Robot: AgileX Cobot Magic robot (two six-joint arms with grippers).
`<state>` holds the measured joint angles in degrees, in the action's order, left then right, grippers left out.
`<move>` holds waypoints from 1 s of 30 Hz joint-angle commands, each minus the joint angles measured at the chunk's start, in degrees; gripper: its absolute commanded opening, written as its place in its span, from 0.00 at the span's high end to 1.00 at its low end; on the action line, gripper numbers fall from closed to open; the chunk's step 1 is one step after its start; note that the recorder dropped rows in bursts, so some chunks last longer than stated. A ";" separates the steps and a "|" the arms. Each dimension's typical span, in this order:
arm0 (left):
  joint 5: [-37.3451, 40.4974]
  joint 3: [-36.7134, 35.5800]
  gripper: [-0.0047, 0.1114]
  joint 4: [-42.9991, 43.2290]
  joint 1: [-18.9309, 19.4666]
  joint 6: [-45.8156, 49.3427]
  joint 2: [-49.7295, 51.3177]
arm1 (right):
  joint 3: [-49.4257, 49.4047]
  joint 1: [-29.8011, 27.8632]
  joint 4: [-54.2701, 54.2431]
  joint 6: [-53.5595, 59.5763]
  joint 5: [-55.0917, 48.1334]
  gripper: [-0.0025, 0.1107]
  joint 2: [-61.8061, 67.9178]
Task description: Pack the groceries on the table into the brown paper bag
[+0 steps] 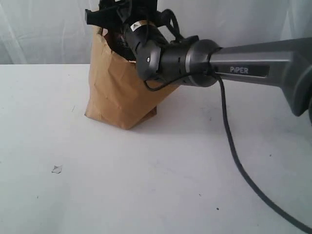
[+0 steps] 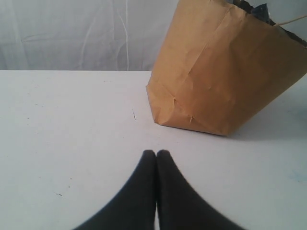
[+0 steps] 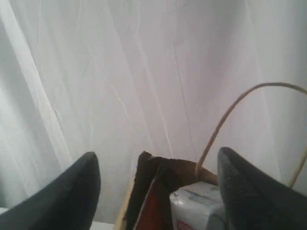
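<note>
- Nearest, the white table point(image 1: 146, 195) is lying bare along its front edge, apart from a small scrap point(image 1: 57, 169) toward the left. A black cable point(image 1: 234, 151) is trailing across its right side. No groceries are showing on the tabletop in any view.
- The left gripper point(image 2: 156, 155) is sitting well above the table with its fingers pressed together on nothing. The bag is standing ahead of it, well apart.
- The brown paper bag point(image 1: 117, 92) is standing upright toward the table's far edge, left of the middle. It is creased and leaning a little, with its mouth facing up.
- The right gripper point(image 3: 157, 158) is hanging just above that mouth, jaws spread wide and gripping nothing I can see. The opening is lying straight below it, so this arm is clearly the nearer one.
- Inside the bag, a white packet point(image 3: 196, 203) is resting beside a brown-red pouch point(image 3: 153, 206), and a handle loop point(image 3: 230, 110) is arching over them.
- "PiPER" is reading clearly on the right arm point(image 1: 243, 69). The packet's red print is coming through too blurred to read.
- Farthest back, a white curtain point(image 1: 48, 29) is hanging behind the table.
- The packing is looking close to finished.
</note>
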<state>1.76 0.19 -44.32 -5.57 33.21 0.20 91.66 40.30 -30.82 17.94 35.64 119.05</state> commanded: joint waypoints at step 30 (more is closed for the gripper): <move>-0.20 -0.19 0.96 -1.38 -0.38 -0.03 -0.20 | -15.67 -17.13 60.98 -27.20 -83.24 0.98 -38.48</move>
<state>1.76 0.19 -44.54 -5.57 33.21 0.20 79.82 27.76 25.40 -4.10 -51.61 85.91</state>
